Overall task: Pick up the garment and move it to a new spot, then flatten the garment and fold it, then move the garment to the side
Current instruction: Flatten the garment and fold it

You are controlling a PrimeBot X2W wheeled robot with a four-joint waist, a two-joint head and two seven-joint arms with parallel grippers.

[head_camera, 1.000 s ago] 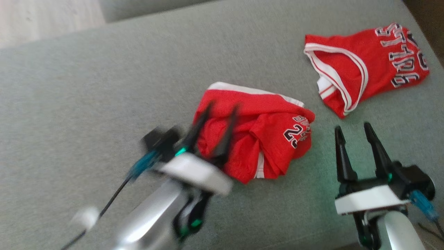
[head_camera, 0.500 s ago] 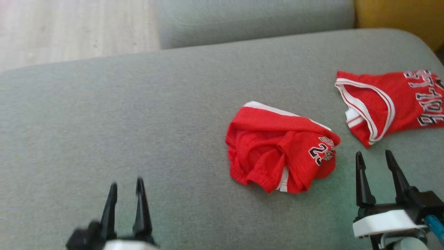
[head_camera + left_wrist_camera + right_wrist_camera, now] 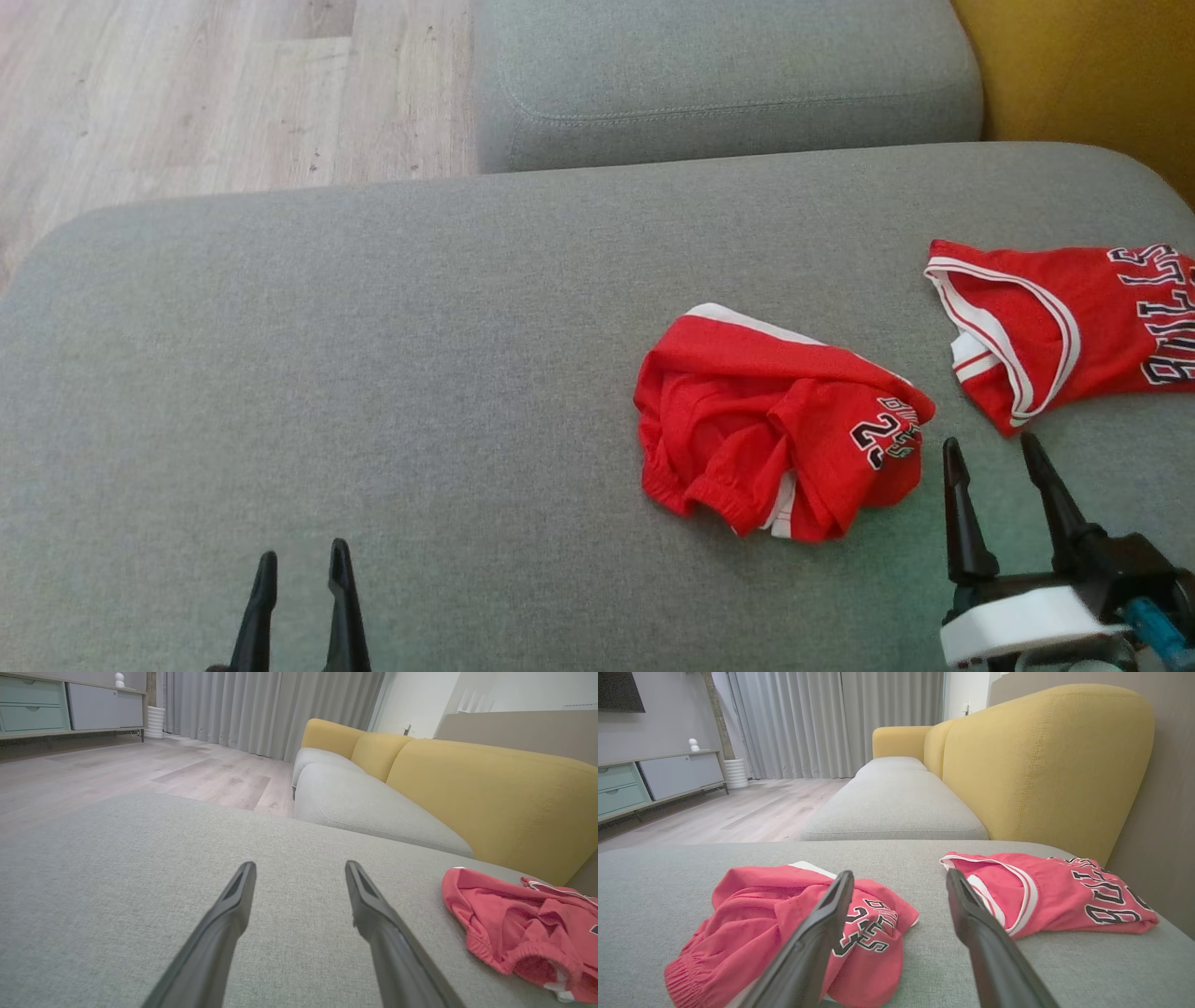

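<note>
On the sofa (image 3: 373, 327): crumpled shorts (image 3: 775, 439) lie right of centre, jersey (image 3: 1055, 327) beyond.
Left gripper (image 3: 303, 553): spread, empty, well apart.
Right gripper (image 3: 990, 441): spread, empty, just beside shorts.
Advice: pinch one layer's edge, lift clear.

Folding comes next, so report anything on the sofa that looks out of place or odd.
The shorts lie crumpled in a heap on the cushion, one leg bunched over, not flat. The jersey beside them is folded fairly neatly, near the cushion's right edge. Nothing looks spilled or torn.
</note>
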